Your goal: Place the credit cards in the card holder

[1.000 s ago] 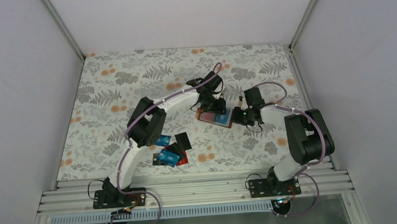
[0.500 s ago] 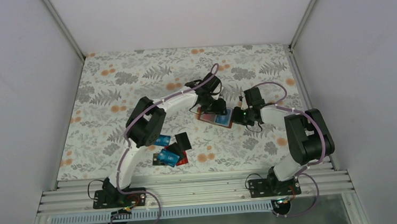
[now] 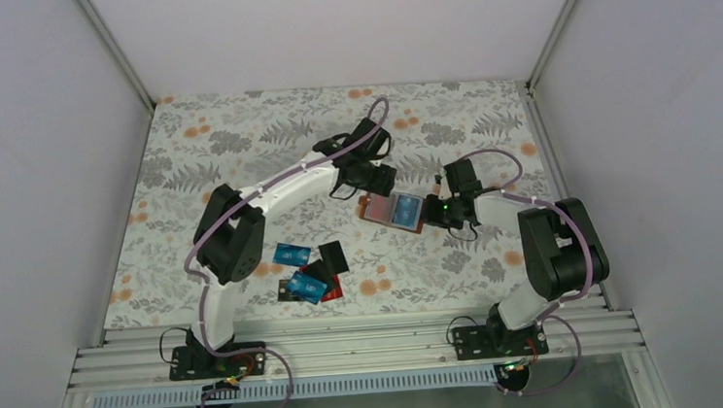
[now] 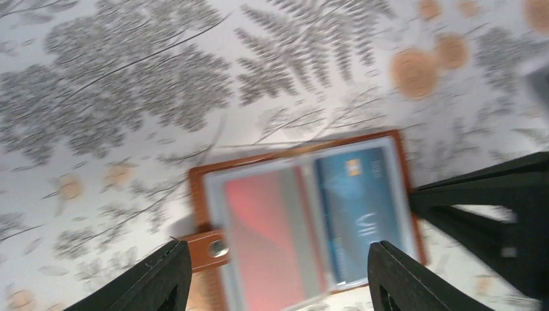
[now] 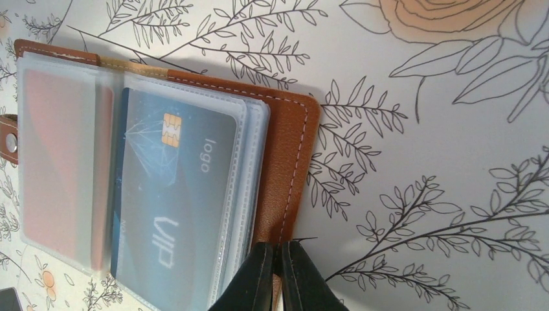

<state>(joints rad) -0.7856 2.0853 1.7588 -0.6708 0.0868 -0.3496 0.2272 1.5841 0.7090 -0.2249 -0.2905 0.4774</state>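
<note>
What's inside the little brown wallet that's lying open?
The brown leather card holder holds a blue VIP card with a gold chip in one clear sleeve and a red card behind the frosted sleeve beside it. Sleeves stacked underneath are covered, so further cards cannot be seen.

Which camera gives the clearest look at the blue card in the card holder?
The right wrist view: the blue card lies sharp and close inside the open card holder, chip and lettering readable. The left wrist view shows it blurred; the top external view, only a small blue patch.
</note>
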